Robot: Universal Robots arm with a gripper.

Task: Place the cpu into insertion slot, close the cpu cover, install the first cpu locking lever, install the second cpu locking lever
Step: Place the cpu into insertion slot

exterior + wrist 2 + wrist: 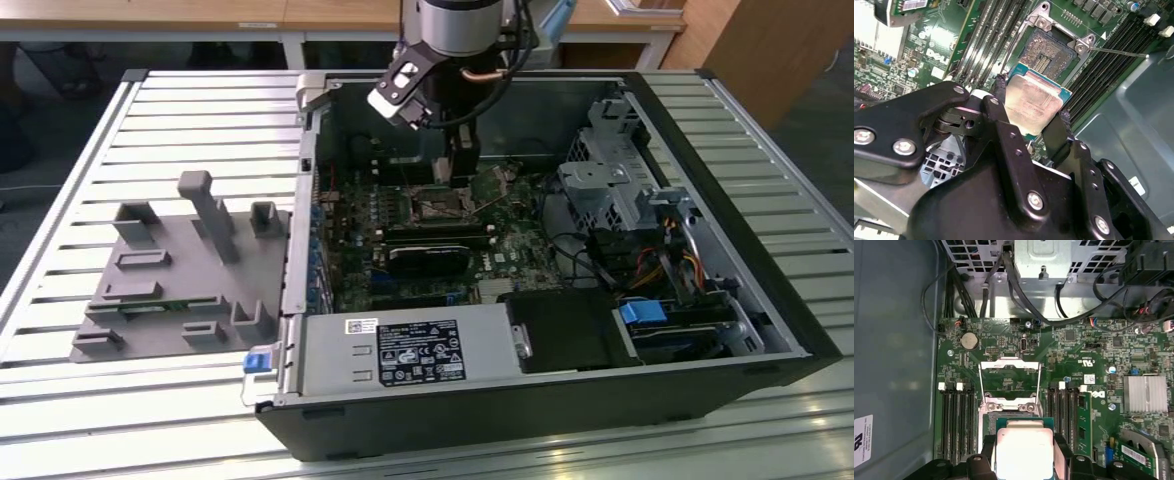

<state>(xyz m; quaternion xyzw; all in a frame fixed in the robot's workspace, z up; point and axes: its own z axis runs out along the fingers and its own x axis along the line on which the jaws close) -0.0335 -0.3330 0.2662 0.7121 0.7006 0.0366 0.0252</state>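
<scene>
My gripper [1031, 107] is shut on the cpu [1033, 100], a flat square chip with a pale metal top, its edges pinched between two black fingers [999, 102]. It hangs just above the green board, over the insertion slot [1050, 50], a square black socket with a dark centre that lies uncovered. In the first wrist view the cpu [1024, 452] covers most of the slot, and the cpu cover [1010, 365], a silvery frame, stands flipped back beyond it. A thin locking lever [1119, 51] sticks out sideways. The exterior view shows the gripper [461, 165] inside the case over the slot [437, 208].
Black memory slots [956, 420] flank the socket on both sides. A finned heat sink [1146, 392] and a card [427, 250] sit nearby. Drive cage [607, 190], cables and power supply [420, 350] crowd the case. A grey fixture [174, 270] lies on the slatted table.
</scene>
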